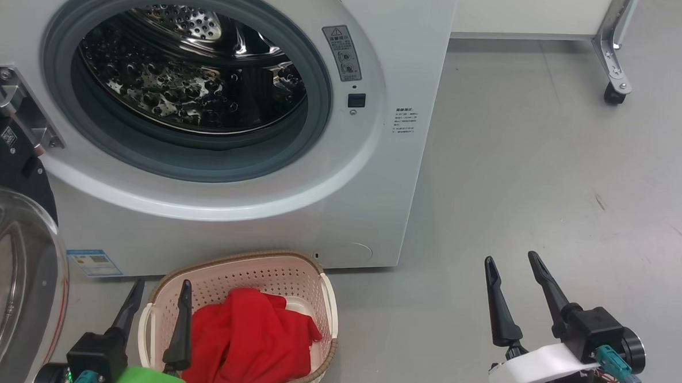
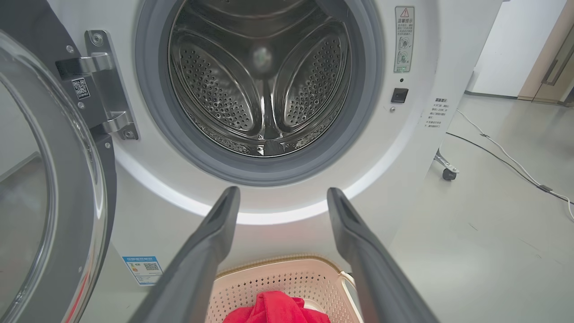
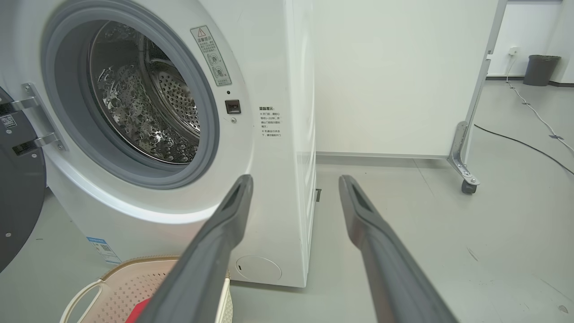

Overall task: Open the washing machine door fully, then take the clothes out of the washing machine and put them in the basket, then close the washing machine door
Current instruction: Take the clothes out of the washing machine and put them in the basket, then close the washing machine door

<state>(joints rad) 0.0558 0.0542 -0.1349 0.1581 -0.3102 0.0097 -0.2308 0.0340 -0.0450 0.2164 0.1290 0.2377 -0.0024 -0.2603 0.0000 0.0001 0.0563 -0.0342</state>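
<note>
The washing machine [image 1: 377, 158] fills the upper left of the head view, its white front facing the camera. The washing machine door [image 1: 3, 280] hangs swung wide open at the left edge of the frame. Its clear glass bowl bulges at the lower left and its black rim runs up to the metal hinge [image 1: 25, 108]. Inside the grey rubber ring [image 1: 316, 115], the drum [image 1: 190, 75] shows bare perforated steel.

The basket [image 1: 328, 297] sits on the grey floor [image 1: 549, 166] just in front of the machine's base, at the bottom centre-left of the frame. The clothes [image 1: 248, 337], a crumpled red garment, lie inside it, heaped toward its near side. A small blue-and-white sticker [image 1: 95, 262] marks the machine's lower left corner, just beyond the basket.

The left claw [image 1: 162, 284] rises from the lower left with its fingers spread apart. One finger overlaps the basket's left wall in the picture. Its wrist view looks between the parted fingers at the drum above and the red fabric below.

The right claw [image 1: 511, 257] stands at the lower right over bare floor, well apart from the basket, its fingers likewise spread. A wheeled frame [image 1: 612, 53] stands at the upper right.
</note>
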